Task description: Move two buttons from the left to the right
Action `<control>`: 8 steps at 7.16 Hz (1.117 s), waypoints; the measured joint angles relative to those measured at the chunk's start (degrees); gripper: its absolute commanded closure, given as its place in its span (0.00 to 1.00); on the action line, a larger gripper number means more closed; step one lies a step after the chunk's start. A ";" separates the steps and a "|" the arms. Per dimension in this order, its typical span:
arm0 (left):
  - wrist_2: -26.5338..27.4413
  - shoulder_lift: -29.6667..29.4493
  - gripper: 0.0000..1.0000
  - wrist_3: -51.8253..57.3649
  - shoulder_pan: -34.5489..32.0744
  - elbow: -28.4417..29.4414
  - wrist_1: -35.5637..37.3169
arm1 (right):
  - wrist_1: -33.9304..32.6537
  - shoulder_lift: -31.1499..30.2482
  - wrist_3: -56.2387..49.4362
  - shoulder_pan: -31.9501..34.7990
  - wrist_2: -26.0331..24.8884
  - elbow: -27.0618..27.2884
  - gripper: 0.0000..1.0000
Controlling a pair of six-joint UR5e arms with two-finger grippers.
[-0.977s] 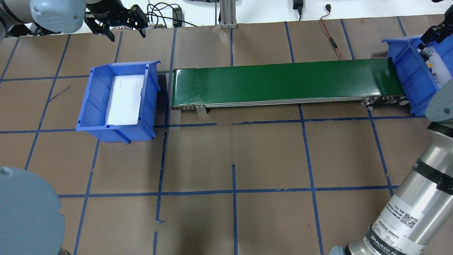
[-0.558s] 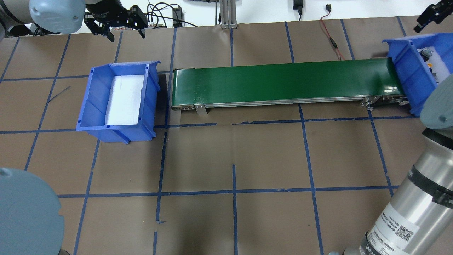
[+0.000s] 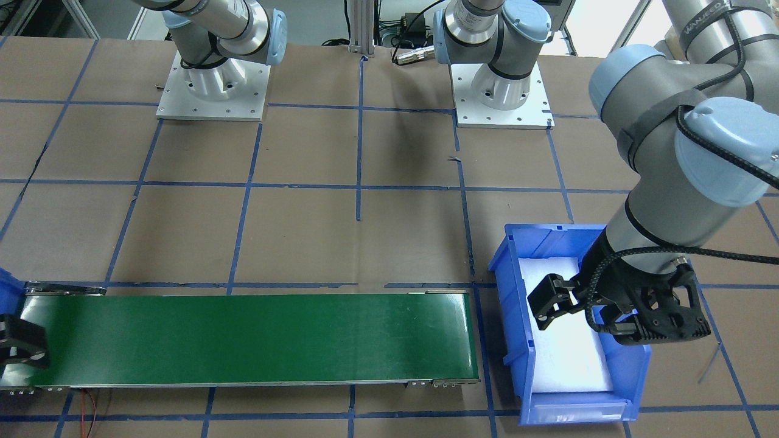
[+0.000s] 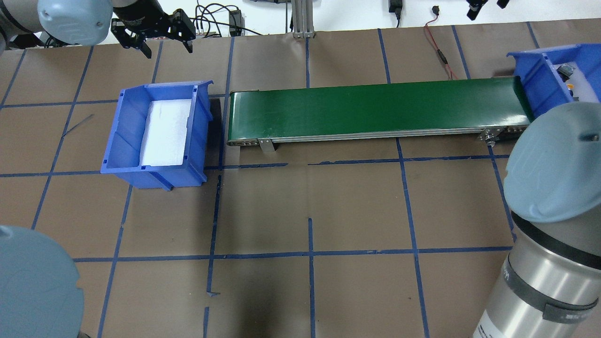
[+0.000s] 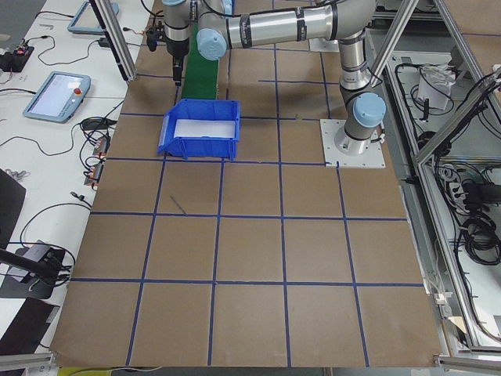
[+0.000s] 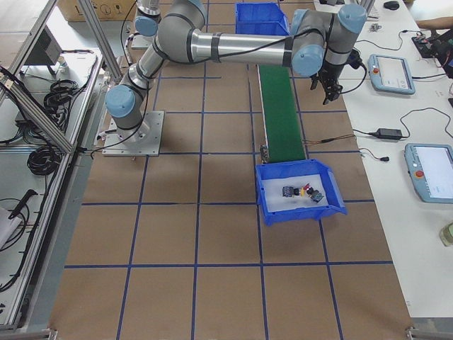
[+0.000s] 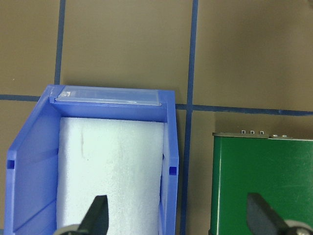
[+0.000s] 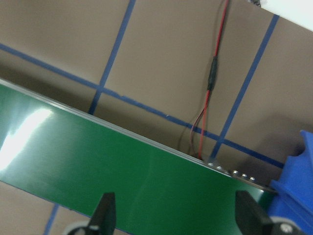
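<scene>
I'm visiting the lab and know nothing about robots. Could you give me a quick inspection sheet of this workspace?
Surface: table covered in brown paper with a blue tape grid.
Job's things: buttons lie on foam in the right blue bin; left blue bin holds only foam; green conveyor bare.
Clutter: thin dark sliver near the left bin, unidentifiable.
Grippers: left gripper open, raised by the left bin; right gripper open, empty, above the conveyor.
Cables: red-and-black wire beyond the conveyor.
Surroundings: teach pendants on a side bench.

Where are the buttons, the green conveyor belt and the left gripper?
buttons [image 6: 306, 190]: exterior right view, middle of the cluster.
green conveyor belt [image 4: 375, 105]: overhead view, belt's middle.
left gripper [image 4: 169, 48]: overhead view, between its fingertips.
</scene>
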 measured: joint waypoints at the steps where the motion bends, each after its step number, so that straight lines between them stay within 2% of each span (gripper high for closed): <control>1: 0.00 0.22 0.00 0.00 0.11 0.01 -0.18 | 2.86 -2.15 4.82 3.46 0.11 0.56 0.05; 2: -0.03 0.38 0.00 0.00 0.18 0.04 -0.25 | 4.47 -4.93 8.05 5.92 0.54 2.71 0.01; 5: 0.17 0.41 0.00 0.02 0.20 -0.01 -0.21 | -0.13 -17.68 11.24 7.76 1.56 21.95 0.02; 8: 0.15 -0.02 0.00 -0.30 -0.46 -0.17 -0.12 | -0.74 -26.11 21.52 7.81 -1.18 33.52 0.03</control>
